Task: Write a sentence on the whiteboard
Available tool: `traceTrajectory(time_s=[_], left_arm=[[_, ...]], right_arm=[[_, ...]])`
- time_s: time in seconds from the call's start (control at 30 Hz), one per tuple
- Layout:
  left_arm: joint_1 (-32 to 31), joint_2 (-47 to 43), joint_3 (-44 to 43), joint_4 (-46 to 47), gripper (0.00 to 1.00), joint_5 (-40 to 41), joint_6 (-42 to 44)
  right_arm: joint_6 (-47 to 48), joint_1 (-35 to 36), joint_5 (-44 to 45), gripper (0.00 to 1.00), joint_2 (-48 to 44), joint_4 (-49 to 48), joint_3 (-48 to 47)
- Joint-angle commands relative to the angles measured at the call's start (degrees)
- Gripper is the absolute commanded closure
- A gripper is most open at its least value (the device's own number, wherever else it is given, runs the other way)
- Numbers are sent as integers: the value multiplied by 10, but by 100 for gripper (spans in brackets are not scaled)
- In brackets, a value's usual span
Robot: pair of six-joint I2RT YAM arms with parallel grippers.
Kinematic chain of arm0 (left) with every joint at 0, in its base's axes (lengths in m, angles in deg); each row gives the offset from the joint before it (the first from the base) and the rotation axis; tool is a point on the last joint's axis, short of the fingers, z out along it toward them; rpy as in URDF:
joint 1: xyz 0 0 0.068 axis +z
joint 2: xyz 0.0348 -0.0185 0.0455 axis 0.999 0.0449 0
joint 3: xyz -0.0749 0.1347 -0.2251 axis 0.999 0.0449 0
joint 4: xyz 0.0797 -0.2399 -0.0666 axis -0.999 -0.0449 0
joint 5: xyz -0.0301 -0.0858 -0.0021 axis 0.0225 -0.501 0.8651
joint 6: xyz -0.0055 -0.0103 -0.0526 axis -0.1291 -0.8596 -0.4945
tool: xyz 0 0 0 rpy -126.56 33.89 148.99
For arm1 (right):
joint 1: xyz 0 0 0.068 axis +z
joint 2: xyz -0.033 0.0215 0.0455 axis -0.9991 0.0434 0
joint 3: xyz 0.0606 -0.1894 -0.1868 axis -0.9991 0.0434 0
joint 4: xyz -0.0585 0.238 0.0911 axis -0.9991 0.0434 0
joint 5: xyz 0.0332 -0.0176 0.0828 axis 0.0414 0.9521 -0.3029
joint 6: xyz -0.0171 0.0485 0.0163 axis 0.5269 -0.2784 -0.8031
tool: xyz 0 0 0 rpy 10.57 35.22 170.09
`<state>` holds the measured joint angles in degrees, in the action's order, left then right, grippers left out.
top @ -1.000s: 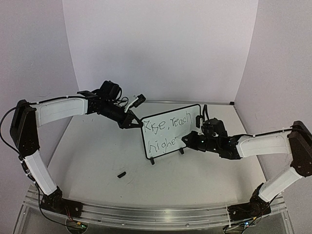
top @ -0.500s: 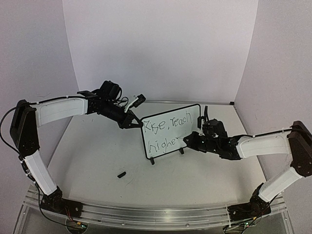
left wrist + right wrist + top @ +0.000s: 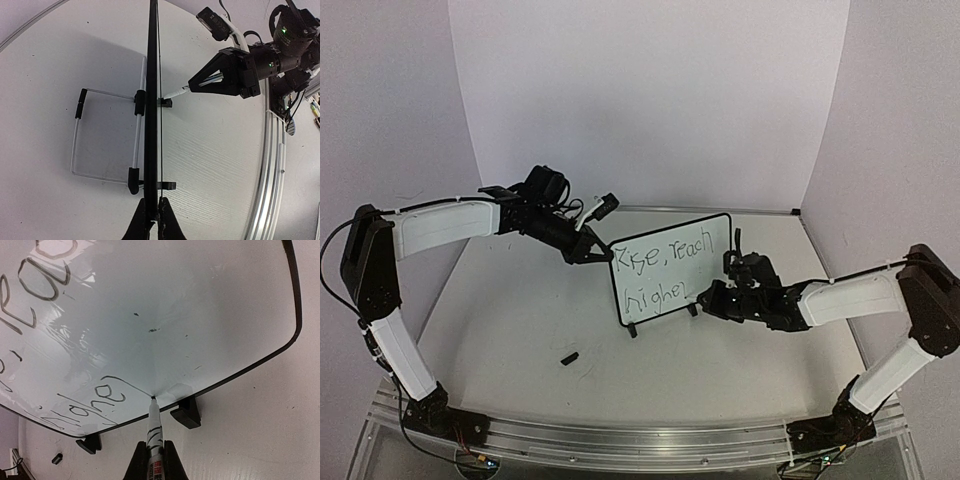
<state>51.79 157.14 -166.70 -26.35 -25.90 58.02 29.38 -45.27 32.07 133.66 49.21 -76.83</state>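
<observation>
Whiteboard (image 3: 660, 276): stands upright on its two black feet (image 3: 186, 413) at mid-table (image 3: 520, 310), between the two arms. The face turns toward the near edge and is angled a little to the right arm's side.
Sentence (image 3: 665, 258): two lines of thin dark lettering on the whiteboard, the upper line near the top frame and the lower line along the bottom left. Only part of it shows in the right wrist view, with a thin stroke trailing off the last letter.
Left gripper (image 3: 595, 252): at the whiteboard's upper left corner. In the left wrist view the jaws are pressed together on the board's thin black edge, which runs straight up from between the fingertips (image 3: 161, 220).
Right gripper (image 3: 705, 297): low at the whiteboard's right half, jaws pinching a marker (image 3: 154, 427).
Marker tip: on the whiteboard face just above the bottom frame, at the end of the trailing stroke; it appears to be touching.
Wire stand (image 3: 75, 140): behind the whiteboard, clipped to its back, lying out over the table.
Small black cap (image 3: 570, 356): on the table in front of the whiteboard, off its left foot and apart from it.
</observation>
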Motion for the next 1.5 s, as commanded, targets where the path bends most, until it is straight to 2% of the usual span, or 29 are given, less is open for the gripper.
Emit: traceTrajectory(time_s=[0.0, 0.43, 0.7, 1.03, 1.47], left_arm=[[-13, 22, 10, -74, 100, 31, 22], [-14, 23, 10, -74, 100, 31, 22], [-14, 24, 10, -74, 100, 30, 22], [-15, 23, 10, -75, 100, 31, 22], [-15, 21, 10, -75, 100, 31, 22]], right_arm=[[3, -2, 18, 100, -2, -10, -13], [10, -2, 24, 100, -42, -11, -24], [11, -2, 20, 100, -35, -11, -30], [-1, -3, 57, 100, -49, -11, -16], [-1, -5, 52, 100, -73, -12, 5]])
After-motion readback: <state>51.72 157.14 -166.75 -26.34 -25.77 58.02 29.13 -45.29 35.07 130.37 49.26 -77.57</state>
